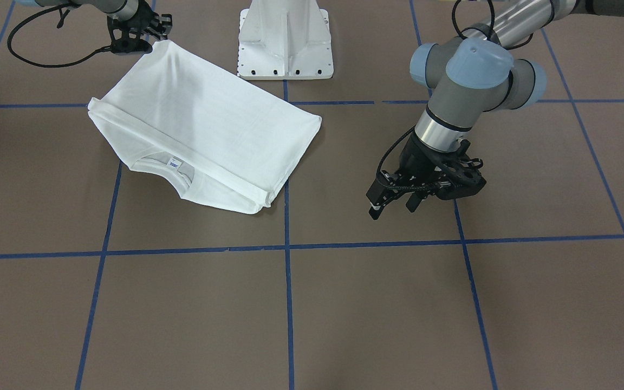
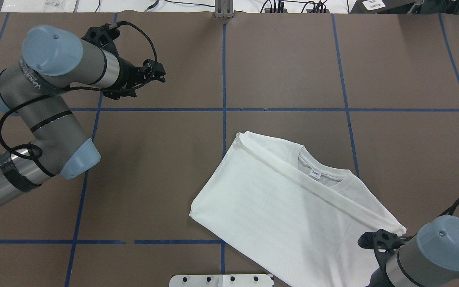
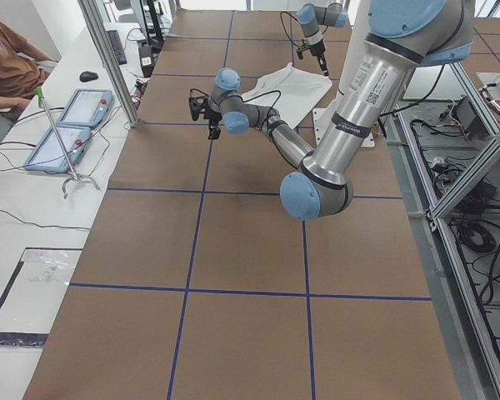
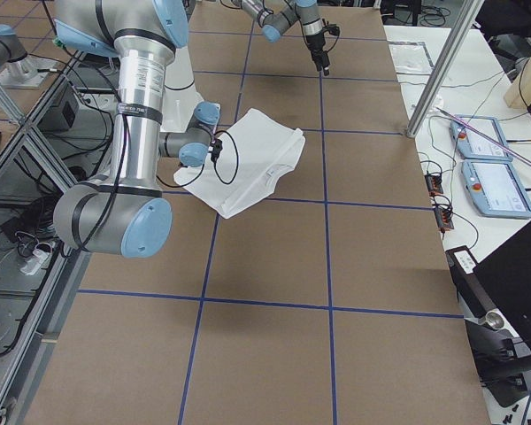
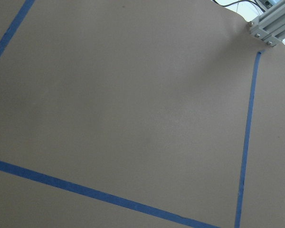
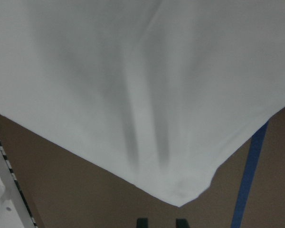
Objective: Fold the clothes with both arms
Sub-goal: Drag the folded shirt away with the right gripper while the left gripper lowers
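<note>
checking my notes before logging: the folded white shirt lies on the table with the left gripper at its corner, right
Not quite: the right gripper is the one at the corner of the shirt. The left gripper hangs over bare table, apart from it. The exterior front-facing view shows this.

- Only two dark fingertips (image 6: 141, 223) of the right end effector (image 6: 160, 223) show, at the wrist view's bottom edge.
- The overhead view's bottom edge cuts off the T-shirt (image 2: 285, 215).
- The front view's top edge crops the pedestal base (image 1: 286, 43).
</note>
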Robot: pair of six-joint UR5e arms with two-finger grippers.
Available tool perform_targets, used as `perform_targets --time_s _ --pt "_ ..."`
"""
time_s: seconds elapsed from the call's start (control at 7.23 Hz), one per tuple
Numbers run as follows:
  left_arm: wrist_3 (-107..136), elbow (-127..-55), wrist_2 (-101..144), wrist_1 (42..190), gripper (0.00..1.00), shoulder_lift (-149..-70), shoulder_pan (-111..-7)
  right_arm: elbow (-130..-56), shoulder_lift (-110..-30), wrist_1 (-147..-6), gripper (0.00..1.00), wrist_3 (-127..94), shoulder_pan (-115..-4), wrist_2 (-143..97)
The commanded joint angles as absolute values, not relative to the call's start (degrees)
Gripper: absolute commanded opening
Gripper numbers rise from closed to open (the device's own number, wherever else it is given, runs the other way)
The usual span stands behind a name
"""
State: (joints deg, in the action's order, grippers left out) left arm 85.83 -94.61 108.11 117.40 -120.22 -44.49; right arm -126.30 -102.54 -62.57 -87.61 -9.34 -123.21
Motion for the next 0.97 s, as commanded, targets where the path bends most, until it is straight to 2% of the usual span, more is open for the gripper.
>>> perform_targets --time_s 0.0,0.28,0.41,0.83 --pt "85.78 -96.14 109.68 117.07 0.99 -119.97 -44.21 -127.61 -98.55 -60.31 1.0 -87.45 -20.4 -124.09" --pt "87.35 -99.91 115.21 117.94 0.99 -117.79 -42.12 -127.35 -93.55 -58.89 1.0 -86.75 -29.84 -124.45" --pt "92.06 -103.41 114.7 118.82 0.99 -114.64 -37.58 -127.09 -91.08 -58.89 1.0 -86.84 -32.93 -124.45" --pt "105.16 -104.85 102.26 126.74 0.99 -110.57 -22.38 -125.95 -87.81 -58.89 1.0 -86.66 -40.76 -124.19"
